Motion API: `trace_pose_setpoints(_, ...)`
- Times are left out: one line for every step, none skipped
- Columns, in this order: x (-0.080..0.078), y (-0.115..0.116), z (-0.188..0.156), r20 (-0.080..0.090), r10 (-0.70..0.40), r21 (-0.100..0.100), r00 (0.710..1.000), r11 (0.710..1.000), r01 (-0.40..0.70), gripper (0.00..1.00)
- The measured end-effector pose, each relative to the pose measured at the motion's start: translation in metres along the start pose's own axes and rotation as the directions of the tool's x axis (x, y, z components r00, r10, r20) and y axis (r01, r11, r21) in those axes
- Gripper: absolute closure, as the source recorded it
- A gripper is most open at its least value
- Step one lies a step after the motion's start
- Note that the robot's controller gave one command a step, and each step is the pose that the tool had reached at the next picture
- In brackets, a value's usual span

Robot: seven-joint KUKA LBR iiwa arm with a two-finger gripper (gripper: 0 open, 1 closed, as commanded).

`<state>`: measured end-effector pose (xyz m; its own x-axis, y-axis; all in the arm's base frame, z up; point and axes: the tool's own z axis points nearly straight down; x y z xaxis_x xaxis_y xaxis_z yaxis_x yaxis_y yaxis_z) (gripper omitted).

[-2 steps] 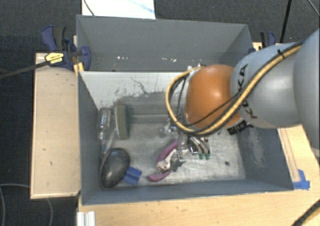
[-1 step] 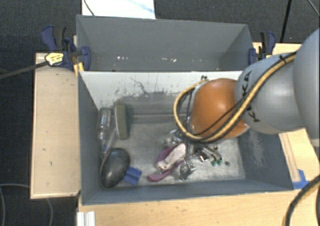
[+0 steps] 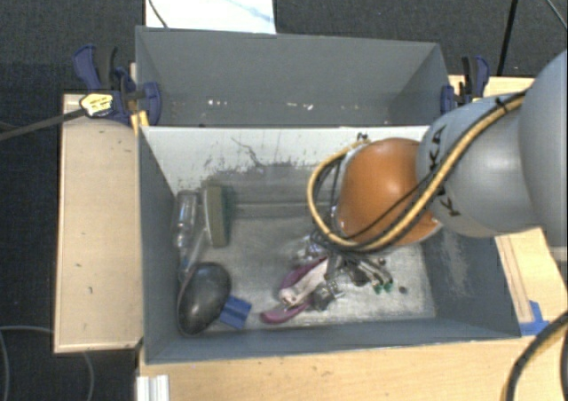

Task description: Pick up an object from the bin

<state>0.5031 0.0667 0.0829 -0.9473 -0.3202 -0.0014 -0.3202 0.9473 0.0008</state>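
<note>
Step in hand, as judged: positioning for the grasp. The jaws sit low over a small heap at 6 o'clock in the bin (image 3: 293,75), nearest a purple-pink piece (image 3: 293,288). Their opening cannot be told. Next move calls for closing on one piece, then a straight lift.

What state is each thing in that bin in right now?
gripper: low in the bin, right of centre.
purple thing: lying flat, just left of the gripper.
dark oval thing: resting in the front left corner.
blue piece: lying against the dark oval thing.
clear bottle: on its side by the left wall.
olive block: lying beside the clear bottle.
</note>
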Motion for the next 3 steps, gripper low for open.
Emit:
trace_pose_setpoints(-0.002, 0.018, -0.107, 0.008, -0.017, 0.002, 1.0, 1.0, 0.017, 1.0)
trace_pose_setpoints(-0.072, -0.046, 0.008, 0.0, -0.311, -0.002, 0.95, 0.95, 0.311, 1.0)
trace_pose_setpoints(-0.078, -0.051, -0.17, 0.008, -0.328, 0.006, 0.945, 0.945, 0.328, 1.0)
